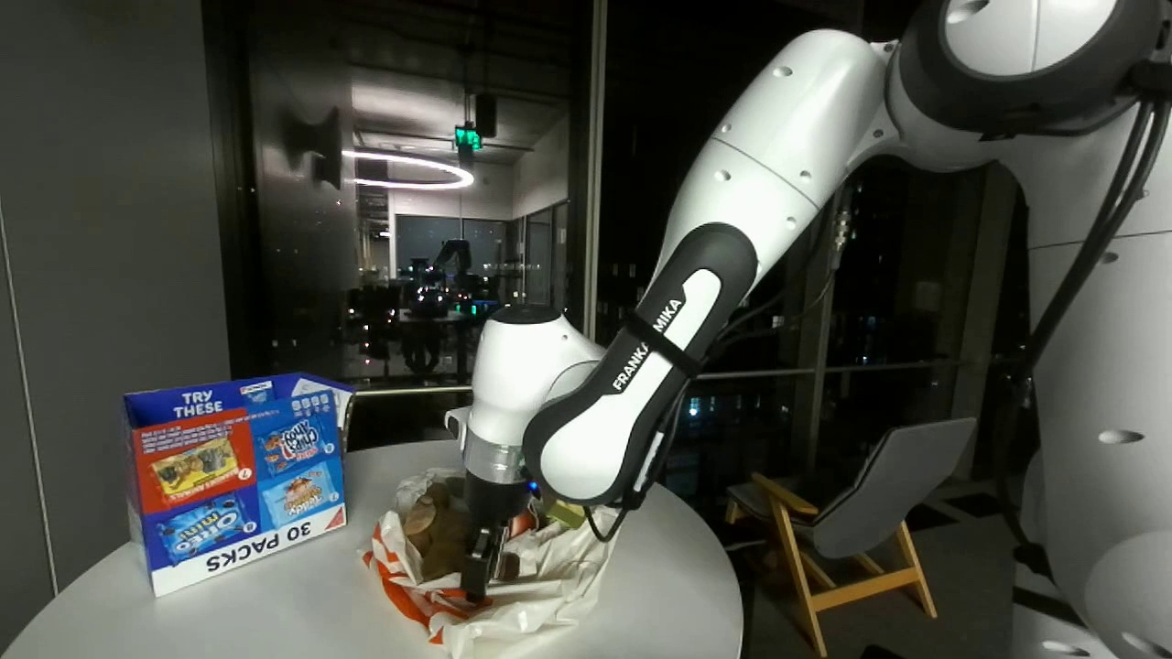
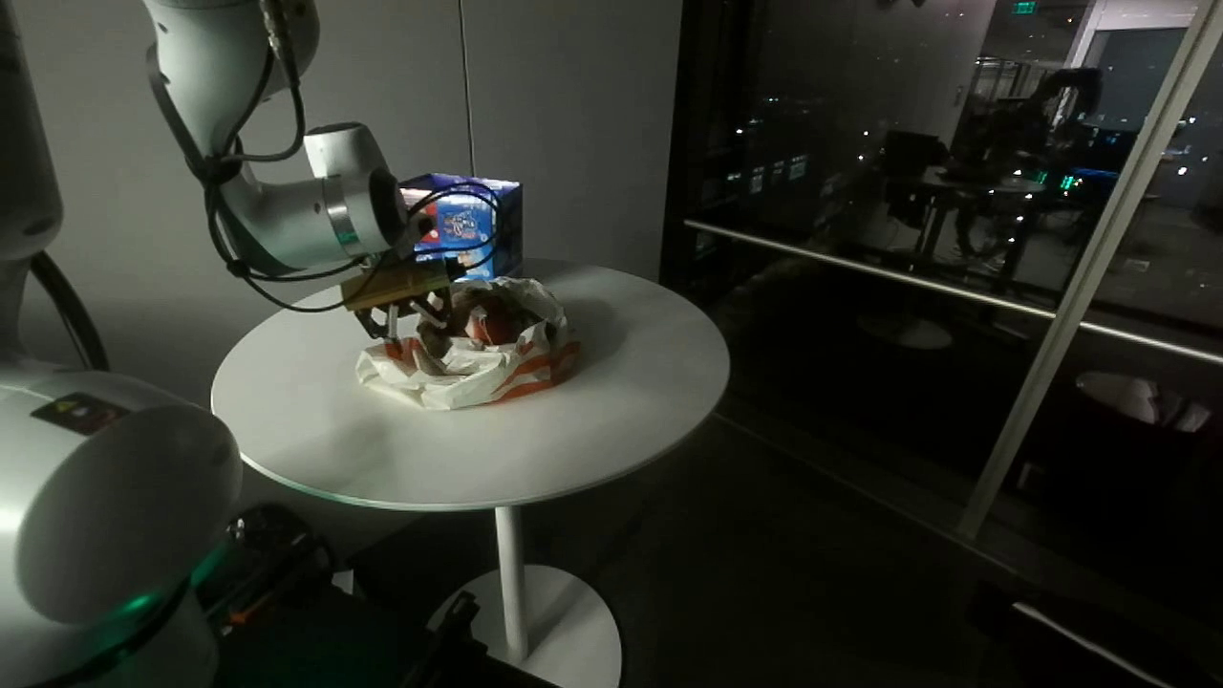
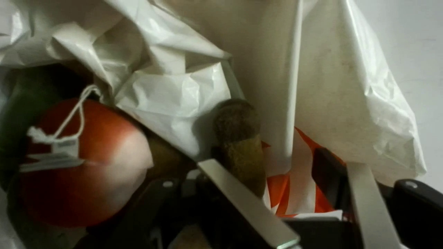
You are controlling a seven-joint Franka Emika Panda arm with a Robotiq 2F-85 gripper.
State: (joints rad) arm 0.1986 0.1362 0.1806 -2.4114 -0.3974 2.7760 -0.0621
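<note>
One pincer (image 3: 273, 169), jaws well apart, empty, over one bag (image 1: 540, 609) near one snack box (image 1: 252, 494)

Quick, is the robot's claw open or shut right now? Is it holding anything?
Gripper: open, jaws apart at the plastic bag, nothing seen clamped between them.
</note>
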